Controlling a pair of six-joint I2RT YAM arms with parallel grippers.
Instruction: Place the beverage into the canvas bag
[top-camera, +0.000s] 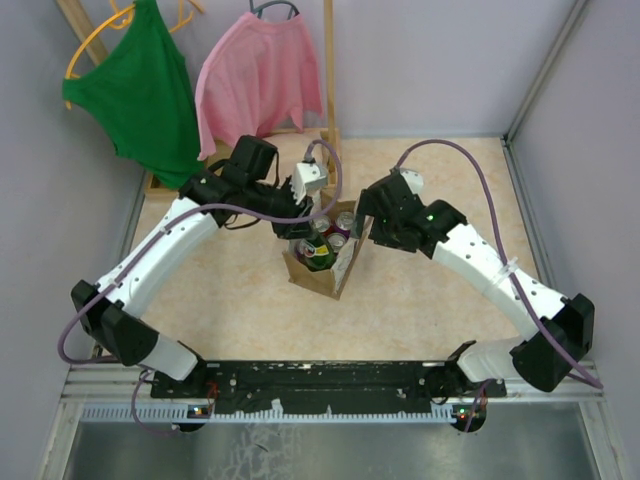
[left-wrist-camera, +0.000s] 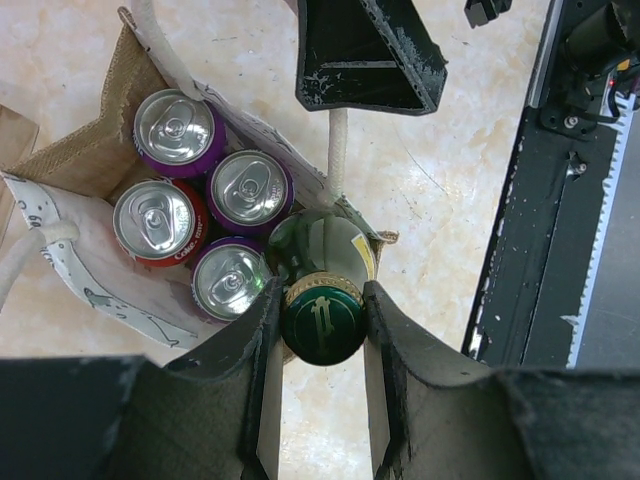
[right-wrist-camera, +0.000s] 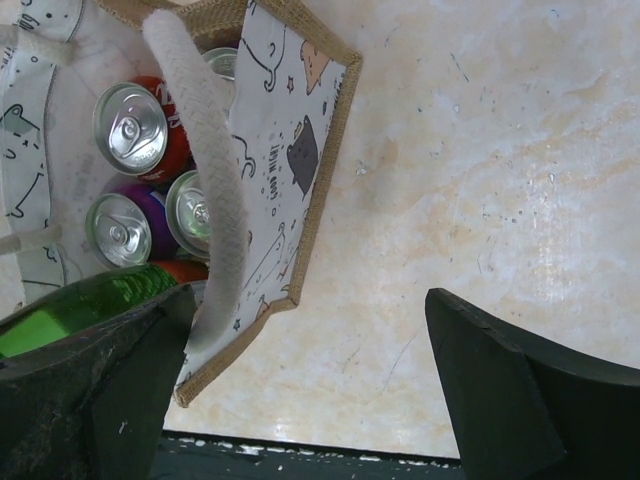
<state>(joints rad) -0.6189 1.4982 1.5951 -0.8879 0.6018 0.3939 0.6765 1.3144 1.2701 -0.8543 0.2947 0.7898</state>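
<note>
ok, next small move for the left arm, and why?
Probably lower the left gripper straight down a touch, then open. It grips the green bottle by the neck, upright in the free corner of the canvas bag beside four cans; bottoming out isn't visible.

A beige marbled table (top-camera: 430, 300) carries an upright tan canvas bag (top-camera: 320, 283), with a wooden clothes rack (top-camera: 328, 70) standing behind the bag.

The top external camera looks down from behind the near edge across the whole worktop. Both wrist cameras hang close over the canvas bag (right-wrist-camera: 290, 150), facing down; all three views share its cans (left-wrist-camera: 172, 128) and the green bottle (left-wrist-camera: 322, 262).
</note>
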